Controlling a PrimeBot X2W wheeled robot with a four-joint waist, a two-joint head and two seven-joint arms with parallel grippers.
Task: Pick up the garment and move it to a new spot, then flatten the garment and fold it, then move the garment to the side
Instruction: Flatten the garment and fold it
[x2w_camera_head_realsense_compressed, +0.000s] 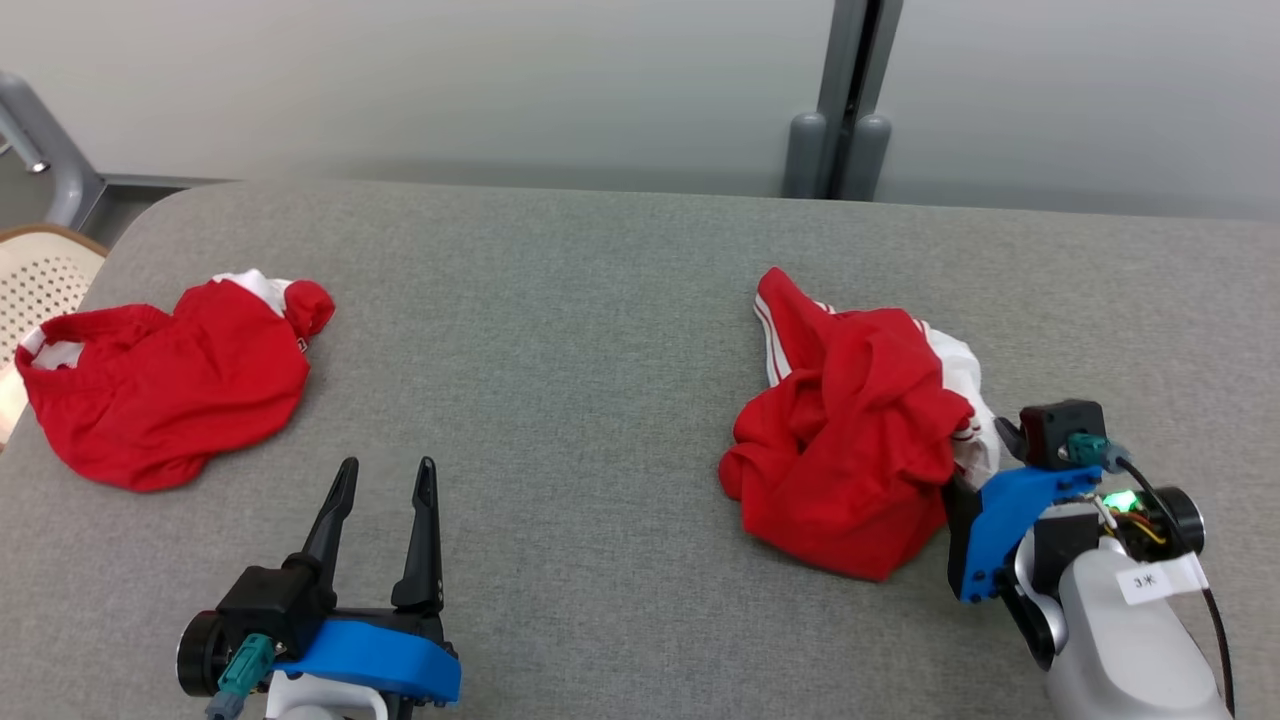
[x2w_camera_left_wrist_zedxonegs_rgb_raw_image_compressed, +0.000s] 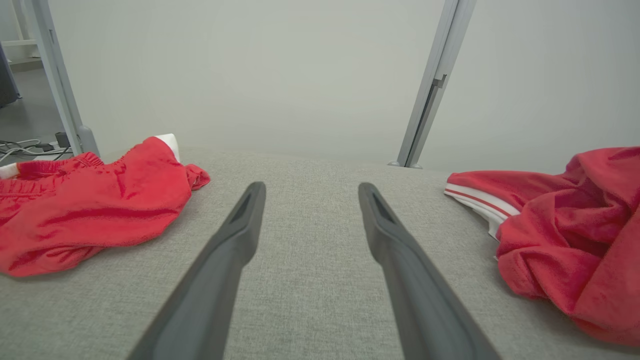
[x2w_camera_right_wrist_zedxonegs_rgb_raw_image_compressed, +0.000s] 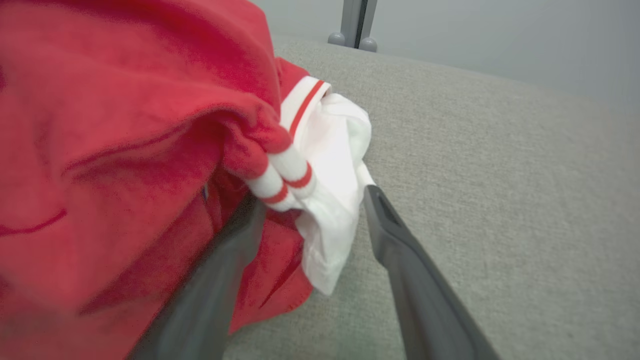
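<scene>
A crumpled red garment (x2w_camera_head_realsense_compressed: 850, 440) with white striped trim lies bunched on the right of the grey padded table (x2w_camera_head_realsense_compressed: 600, 330). My right gripper (x2w_camera_head_realsense_compressed: 985, 455) stands open at the garment's near right edge. In the right wrist view its fingers (x2w_camera_right_wrist_zedxonegs_rgb_raw_image_compressed: 400, 250) straddle the white trim (x2w_camera_right_wrist_zedxonegs_rgb_raw_image_compressed: 330, 200); the left finger is partly under red cloth. My left gripper (x2w_camera_head_realsense_compressed: 388, 465) is open over bare table at the lower left, holding nothing. In the left wrist view it (x2w_camera_left_wrist_zedxonegs_rgb_raw_image_compressed: 311, 187) points between the two red heaps, with this garment (x2w_camera_left_wrist_zedxonegs_rgb_raw_image_compressed: 575, 225) on the right.
A second red garment (x2w_camera_head_realsense_compressed: 160, 390) with white trim lies at the table's left edge, also seen as a red heap (x2w_camera_left_wrist_zedxonegs_rgb_raw_image_compressed: 85, 210) in the left wrist view. A perforated chair (x2w_camera_head_realsense_compressed: 40, 280) stands beyond that edge. A grey post (x2w_camera_head_realsense_compressed: 850, 100) rises behind the table.
</scene>
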